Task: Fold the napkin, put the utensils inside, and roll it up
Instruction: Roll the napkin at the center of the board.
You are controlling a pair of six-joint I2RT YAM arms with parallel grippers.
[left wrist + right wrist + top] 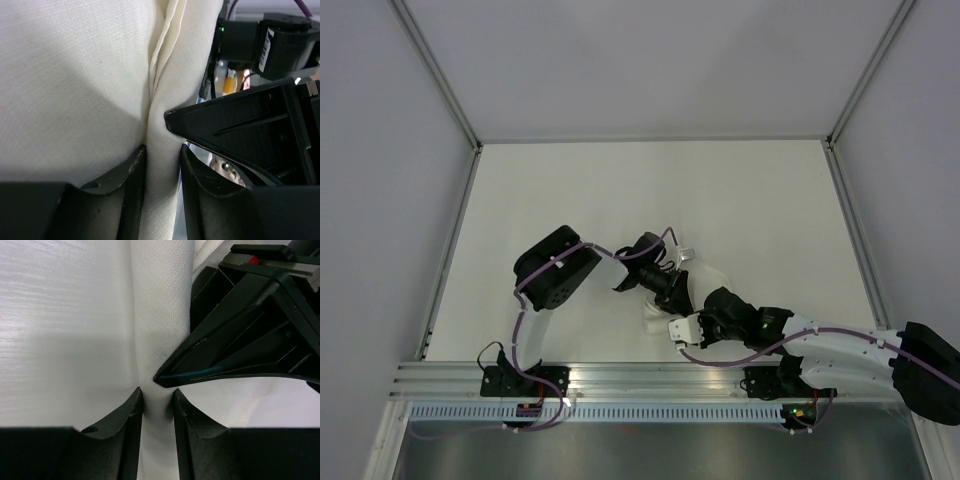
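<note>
The white napkin (706,277) is bunched into a narrow roll near the table's front middle, between both grippers. My left gripper (672,290) is opening around it; in the left wrist view its jaws (162,157) are on either side of a band of the cloth (165,75). My right gripper (686,326) is shut on the same roll; in the right wrist view its jaws (157,399) clamp the napkin (160,305). Each gripper's dark finger shows right beside the other's, tip touching the cloth. The utensils are hidden; no knife shows in any view.
The off-white tabletop (650,190) is bounded by metal frame rails (450,240) at left, right and back. The aluminium base rail (650,378) runs along the near edge. Both arms crowd together at the front middle.
</note>
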